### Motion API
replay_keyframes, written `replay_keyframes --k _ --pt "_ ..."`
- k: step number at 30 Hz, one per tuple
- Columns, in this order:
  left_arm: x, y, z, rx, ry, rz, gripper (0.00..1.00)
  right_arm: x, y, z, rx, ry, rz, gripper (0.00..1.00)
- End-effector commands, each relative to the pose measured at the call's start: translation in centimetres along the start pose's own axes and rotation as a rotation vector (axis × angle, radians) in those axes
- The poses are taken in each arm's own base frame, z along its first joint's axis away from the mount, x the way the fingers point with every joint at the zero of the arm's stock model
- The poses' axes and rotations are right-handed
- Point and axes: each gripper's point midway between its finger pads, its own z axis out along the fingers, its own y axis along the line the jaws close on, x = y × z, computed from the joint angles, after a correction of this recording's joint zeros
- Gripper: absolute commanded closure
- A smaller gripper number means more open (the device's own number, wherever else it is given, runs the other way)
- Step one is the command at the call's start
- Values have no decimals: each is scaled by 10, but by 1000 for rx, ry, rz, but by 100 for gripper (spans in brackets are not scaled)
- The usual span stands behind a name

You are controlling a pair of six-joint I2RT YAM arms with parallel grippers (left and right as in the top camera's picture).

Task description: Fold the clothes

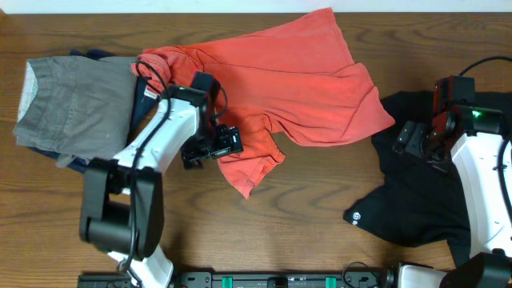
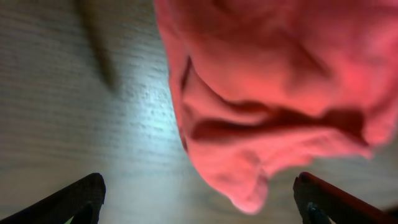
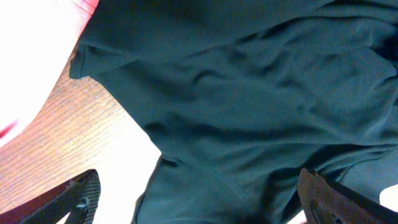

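Coral tee (image 1: 304,80), rumpled — L jaws open over sleeve; black garment (image 1: 408,200), sm. white logo (image 1: 353,214) unreadable — R jaws open above.

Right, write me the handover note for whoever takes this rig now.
Left pincer: open, empty, by the lower edge of the red T-shirt.
Right pincer: open, empty, over the black garment.
Red T-shirt: crumpled, top centre of the table. Black garment: bunched at the right. Grey garment: at the left, looks folded.
Done: apparently the grey one.
Left: fold the red and the black.
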Motion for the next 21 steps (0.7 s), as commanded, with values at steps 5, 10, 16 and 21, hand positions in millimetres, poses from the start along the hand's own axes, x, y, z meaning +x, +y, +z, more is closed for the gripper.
replay_keyframes --k 5,10,16,21 --pt "-8 1 29 -13 33 -53 14 2 -3 3 7 12 -2 1" --pt "-12 -6 38 1 25 -34 34 1 -3 3 6 10 -1 1" --pt "-5 -11 43 -12 41 -12 78 1 -3 3 6 10 -1 1" --pt "14 0 41 -60 117 -9 94 1 -3 3 5 8 -1 1"
